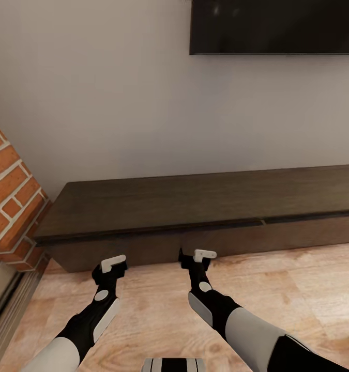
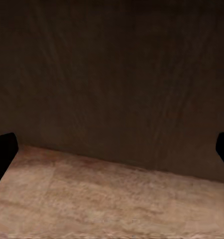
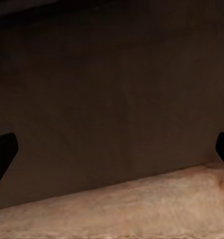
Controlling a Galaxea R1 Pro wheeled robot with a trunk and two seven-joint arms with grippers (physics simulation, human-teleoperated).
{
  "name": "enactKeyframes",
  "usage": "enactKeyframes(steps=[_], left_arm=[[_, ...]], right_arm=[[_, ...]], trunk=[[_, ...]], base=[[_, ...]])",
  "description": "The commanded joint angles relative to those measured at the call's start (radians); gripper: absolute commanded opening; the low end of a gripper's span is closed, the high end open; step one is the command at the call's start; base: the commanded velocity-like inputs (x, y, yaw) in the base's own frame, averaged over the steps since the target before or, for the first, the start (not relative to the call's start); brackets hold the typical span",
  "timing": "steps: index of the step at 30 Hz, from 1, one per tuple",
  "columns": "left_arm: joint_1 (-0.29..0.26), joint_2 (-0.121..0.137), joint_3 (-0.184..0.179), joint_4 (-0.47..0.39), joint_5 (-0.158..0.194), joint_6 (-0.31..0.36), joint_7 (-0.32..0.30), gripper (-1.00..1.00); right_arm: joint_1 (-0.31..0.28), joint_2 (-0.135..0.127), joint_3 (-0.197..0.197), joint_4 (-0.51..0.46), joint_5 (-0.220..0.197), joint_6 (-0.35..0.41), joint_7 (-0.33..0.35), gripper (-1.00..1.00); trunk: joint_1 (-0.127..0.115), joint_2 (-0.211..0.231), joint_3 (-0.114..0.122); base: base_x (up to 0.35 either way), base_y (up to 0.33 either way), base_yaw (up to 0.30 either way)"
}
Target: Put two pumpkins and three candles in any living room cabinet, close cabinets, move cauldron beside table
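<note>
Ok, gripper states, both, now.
Left gripper: open, empty, facing the cabinet front.
Right gripper: open, empty, facing the same front.

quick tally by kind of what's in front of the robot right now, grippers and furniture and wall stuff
grippers: 2, left gripper and right gripper, both open and empty
cabinet: 1, low dark brown
wall screen: 1, black
brick column: 1
total: 5

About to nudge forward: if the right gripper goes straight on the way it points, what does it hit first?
The right gripper would likely meet the cabinet, on its dark front panel. It points low at that front, with nothing between the open fingers. The remaining gap is hard to judge.
</note>
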Motion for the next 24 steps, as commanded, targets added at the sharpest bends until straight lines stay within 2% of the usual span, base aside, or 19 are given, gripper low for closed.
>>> enactKeyframes(steps=[1, 3, 6, 7, 9, 12, 13, 14, 16, 17, 19, 21, 24], left_arm=[[-0.001, 0.002, -0.008, 0.000, 0.010, 0.003, 0.007, 1.00], [-0.001, 0.001, -0.007, 0.000, 0.012, 0.032, 0.006, 1.00], [-0.001, 0.002, 0.003, -0.006, 0.016, 0.139, 0.006, 1.00], [-0.001, 0.003, 0.005, -0.016, 0.018, 0.201, 0.006, 1.00], [-0.001, 0.002, 0.007, -0.046, 0.021, 0.307, 0.006, 1.00], [-0.001, 0.002, 0.031, -0.125, 0.028, 0.511, 0.005, 1.00], [-0.001, 0.001, 0.053, -0.162, 0.030, 0.584, 0.006, 1.00], [-0.001, 0.001, 0.093, -0.232, 0.032, 0.709, 0.006, 1.00], [-0.001, 0.000, 0.154, -0.328, 0.034, 0.889, 0.005, 1.00], [-0.001, 0.000, 0.185, -0.363, 0.034, 0.963, 0.006, 1.00], [0.004, 0.000, 0.241, -0.402, 0.033, 1.050, 0.006, 1.00], [0.021, 0.001, 0.274, -0.417, 0.033, 1.088, 0.007, 1.00], [0.063, 0.001, 0.290, -0.425, 0.032, 1.107, 0.007, 1.00]], right_arm=[[-0.001, 0.000, 0.009, 0.001, -0.008, 0.000, -0.005, 1.00], [-0.001, 0.000, 0.007, -0.001, -0.008, 0.035, -0.002, 1.00], [-0.001, 0.000, 0.003, -0.008, -0.009, 0.182, 0.002, 1.00], [-0.001, 0.000, 0.000, -0.009, -0.010, 0.264, 0.002, 1.00], [-0.002, 0.000, -0.004, -0.012, -0.011, 0.372, 0.003, 1.00], [-0.003, 0.000, -0.007, -0.089, -0.014, 0.536, 0.000, 1.00], [-0.003, 0.000, -0.009, -0.139, -0.016, 0.601, -0.001, 1.00], [-0.002, 0.000, -0.019, -0.214, -0.020, 0.695, -0.003, 1.00], [-0.002, -0.004, -0.048, -0.302, -0.023, 0.790, -0.005, 1.00], [0.000, -0.034, -0.065, -0.340, -0.026, 0.819, -0.005, 1.00], [0.024, -0.093, -0.091, -0.403, -0.039, 0.850, -0.005, 1.00], [0.083, -0.140, -0.103, -0.461, -0.065, 0.863, -0.005, 1.00], [0.185, -0.207, -0.121, -0.555, -0.111, 0.869, -0.005, 1.00]], trunk=[[-0.001, 0.000, -0.001], [-0.001, 0.000, -0.001], [-0.001, 0.000, -0.001], [-0.001, 0.000, -0.001], [-0.001, 0.000, -0.001], [-0.001, 0.000, -0.001], [-0.001, 0.000, -0.001], [-0.001, 0.000, -0.001], [-0.001, 0.000, -0.001], [-0.001, 0.000, -0.001], [-0.001, 0.000, -0.001], [-0.002, 0.000, 0.007], [-0.003, 0.001, 0.019]], base=[[-0.262, 0.000, 0.000], [-0.272, 0.000, 0.000], [-0.295, 0.000, 0.000], [-0.238, 0.000, 0.000], [-0.167, 0.000, 0.000], [-0.133, 0.000, 0.000], [-0.062, 0.000, 0.000], [-0.032, 0.000, 0.000], [-0.017, 0.000, 0.000], [-0.008, 0.000, 0.000], [-0.004, 0.000, 0.000], [-0.002, 0.000, 0.000], [0.000, 0.000, 0.000]])
